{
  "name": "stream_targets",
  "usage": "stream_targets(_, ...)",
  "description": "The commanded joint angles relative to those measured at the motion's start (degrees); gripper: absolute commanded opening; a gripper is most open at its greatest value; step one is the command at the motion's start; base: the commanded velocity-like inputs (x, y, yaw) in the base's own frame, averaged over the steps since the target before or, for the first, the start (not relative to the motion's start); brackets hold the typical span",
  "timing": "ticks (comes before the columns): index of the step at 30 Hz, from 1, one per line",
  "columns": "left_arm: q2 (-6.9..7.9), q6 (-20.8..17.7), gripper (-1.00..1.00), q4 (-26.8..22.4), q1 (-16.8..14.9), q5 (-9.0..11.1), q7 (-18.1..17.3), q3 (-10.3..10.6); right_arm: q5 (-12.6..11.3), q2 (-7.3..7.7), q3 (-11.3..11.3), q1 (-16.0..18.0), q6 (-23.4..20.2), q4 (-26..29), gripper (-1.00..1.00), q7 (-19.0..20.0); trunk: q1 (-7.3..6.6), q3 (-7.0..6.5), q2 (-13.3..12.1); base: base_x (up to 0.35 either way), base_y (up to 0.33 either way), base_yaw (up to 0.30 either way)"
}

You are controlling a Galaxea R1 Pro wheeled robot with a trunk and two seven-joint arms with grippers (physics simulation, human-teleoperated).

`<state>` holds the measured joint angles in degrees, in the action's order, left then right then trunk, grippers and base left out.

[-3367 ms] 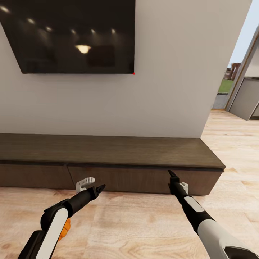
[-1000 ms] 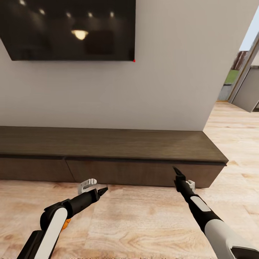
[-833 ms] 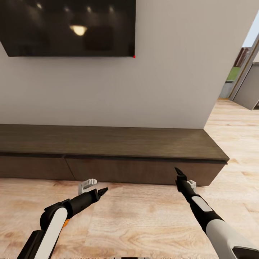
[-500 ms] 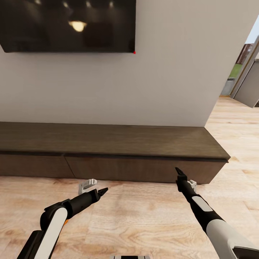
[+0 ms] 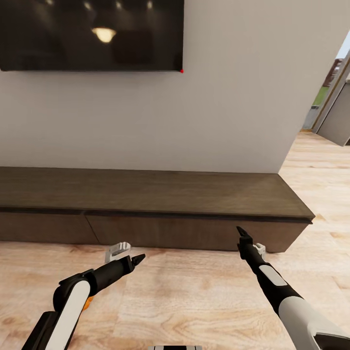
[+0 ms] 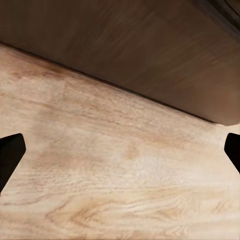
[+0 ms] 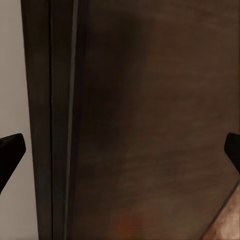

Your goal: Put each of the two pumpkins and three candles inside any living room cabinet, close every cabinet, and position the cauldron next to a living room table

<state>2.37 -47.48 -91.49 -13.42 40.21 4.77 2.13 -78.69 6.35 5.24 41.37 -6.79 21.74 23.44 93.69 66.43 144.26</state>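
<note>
While the robot faces the wall unit, a sliver of orange (image 5: 87,305) peeks out beside the left arm (image 5: 73,304) low down; likely a pumpkin, but too little shows to be sure or to say what bears it. Both arms reach forward over the floor (image 5: 194,296).

Left gripper (image 5: 137,258): hangs over bare boards, short of the cabinet (image 5: 160,194). In its wrist view the two fingers (image 6: 10,155) sit at opposite edges of the frame, spread wide, nothing between them but floor and the drawer front.

Right gripper (image 5: 241,232): tip up against the right-hand drawer front (image 5: 194,232), though contact cannot be confirmed. Its wrist view looks square onto dark wood and the seam under the top slab; fingers (image 7: 11,149) wide apart, holding nothing.

Cabinet: long, low, dark brown, against the wall. Every visible front is flush; no handles. That probably explains the right arm's placement at the front's upper edge: with no pull, it must hook or press there to draw the drawer out.

Above hangs a dark TV (image 5: 92,34) reflecting ceiling lamps. A doorway (image 5: 330,97) opens to the right.

Judgement: opening step, nothing yet stowed. Risk: fingers slipping off the smooth front.
</note>
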Motion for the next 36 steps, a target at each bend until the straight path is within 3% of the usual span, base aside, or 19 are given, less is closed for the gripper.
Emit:
stream_targets(1, 0.07, -0.16, 1.0, -0.03, -0.03, 0.56, 0.5, 0.07, -0.55, -0.02, 0.29, 0.03, -0.59, -0.01, 1.0, 0.2, 0.0, 0.05, 0.02, 0.049, 0.0, 0.0)
stream_targets(36, 0.1, -0.16, 1.0, 0.17, -0.05, 0.57, 0.5, 0.07, -0.5, -0.02, 0.29, 0.03, -0.59, -0.03, 1.0, 0.11, 0.0, 0.05, 0.02, 0.073, 0.0, 0.0)
